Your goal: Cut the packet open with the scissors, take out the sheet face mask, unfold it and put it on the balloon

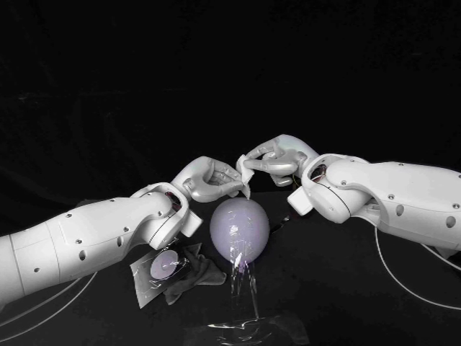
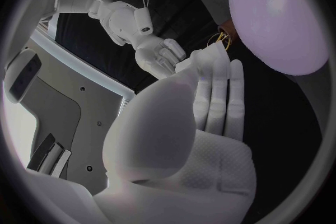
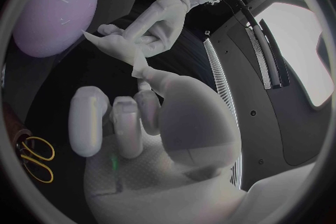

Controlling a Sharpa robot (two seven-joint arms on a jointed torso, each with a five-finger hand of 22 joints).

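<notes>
Table (image 1: 376, 303): black; packet (image 1: 166, 268) toward near-left corner.
Hands: left hand (image 1: 215, 180), right hand (image 1: 275, 160) both pinching sheet mask (image 1: 245, 171) above balloon (image 1: 241, 229).
Remaining: unfolding, placing, apparently.

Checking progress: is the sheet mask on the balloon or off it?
Off. The left hand and right hand hold the mask between them above the balloon, whose surface shows bare.

the sheet mask (image 2: 208, 60) is held at the fingertips of the left hand (image 2: 189, 134) and gripped by the right hand (image 2: 158, 56), near the balloon (image 2: 280, 11)
</notes>
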